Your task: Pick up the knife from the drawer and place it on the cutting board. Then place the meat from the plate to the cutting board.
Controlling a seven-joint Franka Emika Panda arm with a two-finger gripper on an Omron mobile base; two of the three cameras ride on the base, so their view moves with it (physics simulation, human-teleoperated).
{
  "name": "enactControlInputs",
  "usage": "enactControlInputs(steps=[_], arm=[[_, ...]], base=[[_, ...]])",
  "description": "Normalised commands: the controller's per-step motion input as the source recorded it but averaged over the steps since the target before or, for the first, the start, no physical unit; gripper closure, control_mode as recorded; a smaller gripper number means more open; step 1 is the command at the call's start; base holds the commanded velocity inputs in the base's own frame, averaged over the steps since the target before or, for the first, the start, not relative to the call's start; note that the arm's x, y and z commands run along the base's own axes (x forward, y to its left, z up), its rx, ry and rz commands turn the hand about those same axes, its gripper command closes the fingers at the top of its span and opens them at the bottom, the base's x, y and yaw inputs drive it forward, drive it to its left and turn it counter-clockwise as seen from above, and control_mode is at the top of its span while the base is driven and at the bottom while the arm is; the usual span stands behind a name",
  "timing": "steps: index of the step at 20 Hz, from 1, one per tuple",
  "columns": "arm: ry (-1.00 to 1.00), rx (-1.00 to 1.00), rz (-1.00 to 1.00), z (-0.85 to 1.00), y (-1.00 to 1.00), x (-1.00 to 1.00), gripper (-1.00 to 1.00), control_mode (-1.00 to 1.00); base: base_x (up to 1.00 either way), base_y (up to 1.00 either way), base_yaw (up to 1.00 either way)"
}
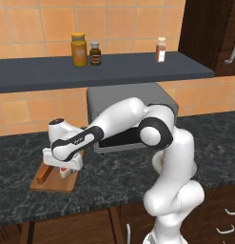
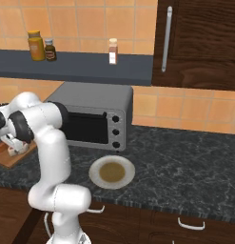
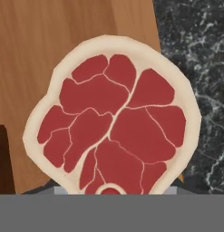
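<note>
Your arm reaches low to the left over the dark marble table (image 1: 119,183), and your tool (image 1: 66,167) hangs just above the cutting board (image 1: 51,183) at the table's front left. In the hand view the meat (image 3: 114,129) hangs close under the camera, red with a pale fat rim, over the board's right edge, so part of it lies above wood and part above the table. Its lower end runs down between the fingers, but the fingertips themselves are hidden, so you cannot tell whether the tool is gripping the meat or has let go of it. In the left base view a bit of red and white meat (image 1: 65,171) shows just under the hand, at or just above the board.

The knife (image 1: 43,173) lies on the board's left part, its orange-brown handle pointing toward the front edge; the blade is covered by the hand. From the right base view you see one end of the board (image 2: 9,156) behind your arm.

The plate (image 2: 112,172) sits bare on the table in front of the toaster oven (image 2: 95,121), well apart from the board. On the shelf (image 1: 90,71) above stand a yellow jar (image 1: 79,49), a small dark bottle (image 1: 95,53) and a spice shaker (image 1: 160,50).
</note>
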Motion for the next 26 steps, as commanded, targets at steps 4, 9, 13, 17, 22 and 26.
enactControlInputs(steps=[4, 9, 13, 17, 22, 26], arm=[[-0.01, 0.0, 0.0, 0.0, 0.08, 0.09, 1.0, -1.0], [-0.02, 0.0, 0.0, 0.0, 0.0, -0.04, -1.0, -1.0], [-0.04, 0.0, 0.0, 0.04, -0.02, -0.13, -1.0, -1.0], [-0.08, 0.0, 0.0, 0.3, 0.0, -0.09, -1.0, -1.0], [-0.1, 0.0, 0.0, 0.55, -0.03, -0.38, -1.0, -1.0], [-0.05, 0.0, 0.0, 0.52, -0.55, -0.69, -1.0, -1.0]], base=[[0.0, 0.0, 0.0], [0.0, 0.0, 0.0], [0.0, 0.0, 0.0], [0.0, 0.0, 0.0], [0.0, 0.0, 0.0], [0.0, 0.0, 0.0]])
